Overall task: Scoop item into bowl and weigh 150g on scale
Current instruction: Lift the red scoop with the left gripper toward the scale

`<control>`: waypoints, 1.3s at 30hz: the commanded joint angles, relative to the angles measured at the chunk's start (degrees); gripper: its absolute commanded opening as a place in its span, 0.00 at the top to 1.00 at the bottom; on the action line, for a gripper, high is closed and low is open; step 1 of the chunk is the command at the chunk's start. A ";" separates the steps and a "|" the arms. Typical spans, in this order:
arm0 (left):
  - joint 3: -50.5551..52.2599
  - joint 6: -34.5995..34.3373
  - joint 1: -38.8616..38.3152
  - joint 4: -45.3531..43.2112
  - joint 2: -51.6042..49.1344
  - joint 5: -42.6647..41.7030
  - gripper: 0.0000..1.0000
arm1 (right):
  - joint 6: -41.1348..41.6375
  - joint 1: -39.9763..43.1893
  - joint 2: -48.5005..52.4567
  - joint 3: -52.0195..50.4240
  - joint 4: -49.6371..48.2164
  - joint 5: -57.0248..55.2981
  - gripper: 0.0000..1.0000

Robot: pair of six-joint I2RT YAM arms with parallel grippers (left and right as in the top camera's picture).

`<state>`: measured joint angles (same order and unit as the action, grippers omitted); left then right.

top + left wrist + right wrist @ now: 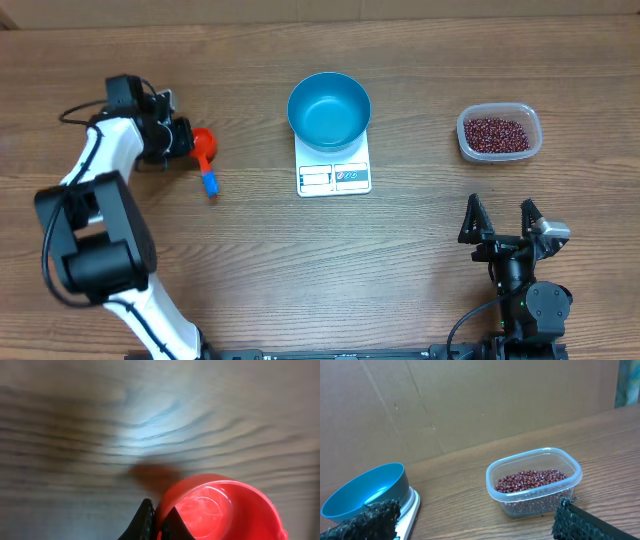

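Observation:
A red scoop with a blue handle lies at the left of the table. My left gripper is shut on the rim of the scoop's cup, one finger inside the cup and one outside. The blue bowl stands on the white scale, empty inside. The item, dark red beans, fills a clear plastic tub at the right. My right gripper hangs open near the front right edge, nothing between its fingers; the beans and the bowl lie ahead of it.
Brown cardboard stands as a wall behind the table. Bare wood separates the scale from the tub and from the scoop.

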<state>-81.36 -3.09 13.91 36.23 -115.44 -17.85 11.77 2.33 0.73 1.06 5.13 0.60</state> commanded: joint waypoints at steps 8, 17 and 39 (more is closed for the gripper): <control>-5.05 -23.28 -3.91 10.10 25.92 -10.32 0.96 | -0.04 0.31 -0.57 -0.61 -0.35 -0.55 0.00; -4.98 -36.44 -13.25 24.22 29.05 -7.21 0.95 | -0.04 0.31 -0.57 -0.61 -0.35 -0.55 0.00; -4.98 -43.89 -22.56 20.94 28.55 3.15 0.96 | 24.26 0.31 0.15 4.04 -8.00 31.30 0.00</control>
<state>-86.59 -46.22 -7.86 57.82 -86.30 -16.73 33.74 2.33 0.69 1.39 -2.90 27.66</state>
